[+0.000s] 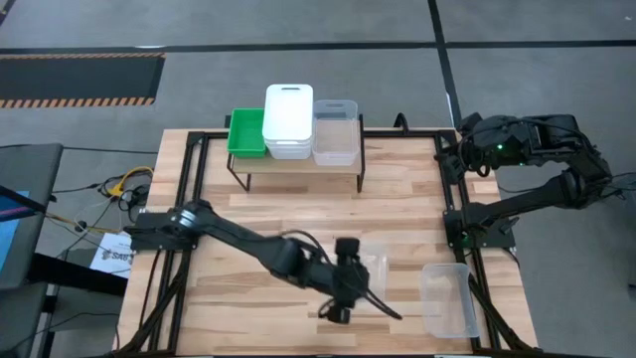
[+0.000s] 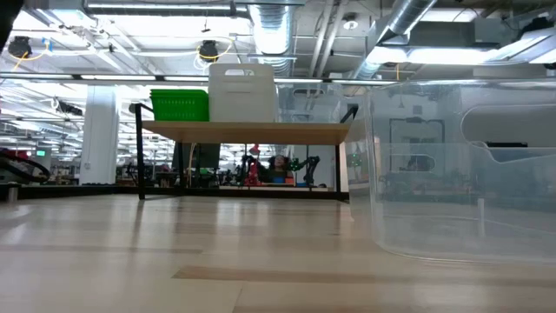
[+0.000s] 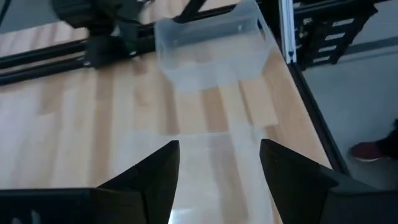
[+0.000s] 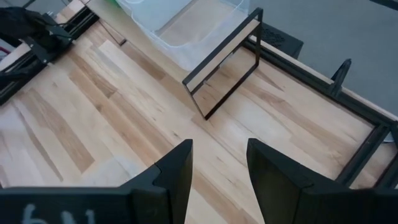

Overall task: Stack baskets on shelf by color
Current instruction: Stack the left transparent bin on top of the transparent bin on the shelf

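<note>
The shelf (image 1: 298,167) stands at the table's far middle. On it sit a green basket (image 1: 246,132) at the left, a white stack (image 1: 288,119) in the middle and a clear basket (image 1: 335,131) at the right. A loose clear basket (image 1: 376,267) rests on its base on the table, right of the middle. My left gripper (image 3: 217,168) is open right over it, one finger toward each side of it (image 3: 211,149). A second clear basket (image 1: 447,298) sits at the near right. My right gripper (image 4: 217,174) is open and empty at the far right. My left gripper's open fingers (image 3: 155,174) stand over the loose clear basket, slanting down from the table's left. I cannot tell whether they touch it.
The second clear basket (image 3: 211,53) lies just beyond the left gripper, close to the black frame rail (image 3: 292,43) along the table's right edge. In the low view it fills the right side (image 2: 460,174). Bare wood lies between the shelf and the arms.
</note>
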`<action>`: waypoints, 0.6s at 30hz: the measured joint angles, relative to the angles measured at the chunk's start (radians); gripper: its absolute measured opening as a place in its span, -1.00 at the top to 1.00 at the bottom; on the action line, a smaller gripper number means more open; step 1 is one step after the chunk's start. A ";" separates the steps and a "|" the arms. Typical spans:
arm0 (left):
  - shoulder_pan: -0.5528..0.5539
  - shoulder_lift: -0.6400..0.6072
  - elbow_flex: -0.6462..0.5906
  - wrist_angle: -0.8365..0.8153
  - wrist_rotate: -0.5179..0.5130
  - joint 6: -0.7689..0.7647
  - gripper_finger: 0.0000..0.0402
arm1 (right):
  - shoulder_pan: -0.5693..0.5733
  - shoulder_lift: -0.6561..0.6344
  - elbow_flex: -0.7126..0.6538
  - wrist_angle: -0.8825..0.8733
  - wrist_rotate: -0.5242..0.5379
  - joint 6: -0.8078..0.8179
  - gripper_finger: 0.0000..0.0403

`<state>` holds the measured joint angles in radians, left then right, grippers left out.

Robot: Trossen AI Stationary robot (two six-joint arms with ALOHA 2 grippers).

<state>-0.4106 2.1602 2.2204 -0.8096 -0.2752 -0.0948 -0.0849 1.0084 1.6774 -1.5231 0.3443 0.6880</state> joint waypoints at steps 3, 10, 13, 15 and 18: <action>-0.010 0.084 0.000 0.074 0.002 0.011 -0.06 | 0.000 0.000 0.000 -0.005 -0.003 -0.011 0.13; -0.013 0.199 0.001 0.170 0.052 -0.042 -0.06 | 0.000 -0.002 0.000 -0.041 -0.005 -0.032 0.13; -0.013 0.213 0.000 0.158 0.041 -0.049 -0.06 | 0.000 -0.003 0.000 -0.049 -0.005 -0.034 0.13; -0.014 0.214 0.002 0.137 0.006 -0.044 -0.06 | 0.000 -0.003 0.000 -0.048 -0.005 -0.034 0.13; -0.014 0.228 0.002 0.132 0.009 -0.038 -0.06 | 0.000 -0.011 0.000 -0.048 -0.005 -0.035 0.13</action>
<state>-0.4250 2.3883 2.2223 -0.6776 -0.2662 -0.1333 -0.0846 0.9977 1.6772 -1.5714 0.3389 0.6531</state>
